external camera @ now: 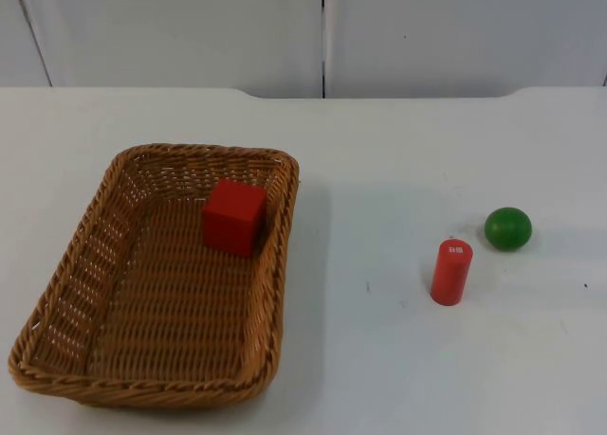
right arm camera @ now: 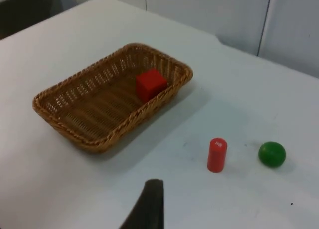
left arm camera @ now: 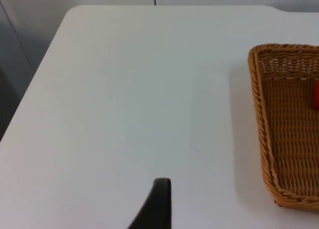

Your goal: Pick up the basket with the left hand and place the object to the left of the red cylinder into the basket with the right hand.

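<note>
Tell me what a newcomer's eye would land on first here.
The big wicker basket on the table's left side, with a red cube already lying inside near its far right corner. Next, to the right, the upright red cylinder, and the green ball just behind and right of it.

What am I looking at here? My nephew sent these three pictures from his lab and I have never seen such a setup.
It is a two-armed robot at a white table, photographed at one moment by three cameras. One camera looks down on the table from a fixed spot; the other two ride on the arms' wrists. The black tip in each wrist picture is a finger of that arm's pincer: left pincer, right pincer. Both hang over the table and hold nothing.

On the table sits a brown woven wicker basket with a red cube inside. To its right stand an upright red cylinder and, beside it, a green ball.
</note>
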### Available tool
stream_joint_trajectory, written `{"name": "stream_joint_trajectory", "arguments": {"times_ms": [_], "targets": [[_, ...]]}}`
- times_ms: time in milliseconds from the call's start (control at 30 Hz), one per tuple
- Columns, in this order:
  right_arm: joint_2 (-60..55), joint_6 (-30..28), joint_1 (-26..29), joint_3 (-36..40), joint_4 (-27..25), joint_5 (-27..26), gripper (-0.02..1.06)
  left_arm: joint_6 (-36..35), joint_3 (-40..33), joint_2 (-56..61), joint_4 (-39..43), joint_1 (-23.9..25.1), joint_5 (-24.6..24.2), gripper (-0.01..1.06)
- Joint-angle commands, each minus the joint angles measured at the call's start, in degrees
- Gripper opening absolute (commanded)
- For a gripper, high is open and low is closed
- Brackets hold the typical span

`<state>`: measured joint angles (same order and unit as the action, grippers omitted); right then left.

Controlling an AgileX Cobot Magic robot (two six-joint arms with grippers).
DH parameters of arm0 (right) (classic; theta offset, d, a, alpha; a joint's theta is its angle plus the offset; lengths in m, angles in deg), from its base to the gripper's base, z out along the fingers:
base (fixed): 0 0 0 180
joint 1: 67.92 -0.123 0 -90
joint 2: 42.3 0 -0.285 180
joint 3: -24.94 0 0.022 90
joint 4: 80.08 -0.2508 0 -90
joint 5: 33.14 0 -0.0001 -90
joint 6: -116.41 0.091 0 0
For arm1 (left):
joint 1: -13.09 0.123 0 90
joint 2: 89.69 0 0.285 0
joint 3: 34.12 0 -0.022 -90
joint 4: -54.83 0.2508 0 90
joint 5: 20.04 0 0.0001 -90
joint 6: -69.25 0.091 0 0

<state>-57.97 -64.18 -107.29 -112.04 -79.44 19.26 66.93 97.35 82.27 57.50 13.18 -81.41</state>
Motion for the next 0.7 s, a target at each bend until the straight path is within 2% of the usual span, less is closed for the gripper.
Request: {"name": "stream_joint_trajectory", "arguments": {"times_ms": [0, 333, 467, 667], "targets": [[2.52, 0.59, 0.27, 0.06, 0.56, 2.24, 0.85, 1.37, -0.31, 0.25, -1.26, -0.03, -0.27, 0.85], [7.89, 1.20, 0.27, 0.06, 0.95, 8.06, 0.85, 1.64, -0.31, 0.25, -1.61, -0.03, -0.27, 0.85], [7.89, 1.20, 0.27, 0.18, 0.67, 8.97, 0.85, 1.64, -0.31, 0.25, -1.61, -0.03, -0.27, 0.85], [7.89, 1.20, 0.27, 4.53, 0.84, 9.22, 0.85, 1.64, -0.31, 0.25, -1.39, -0.03, -0.27, 0.85]]}}
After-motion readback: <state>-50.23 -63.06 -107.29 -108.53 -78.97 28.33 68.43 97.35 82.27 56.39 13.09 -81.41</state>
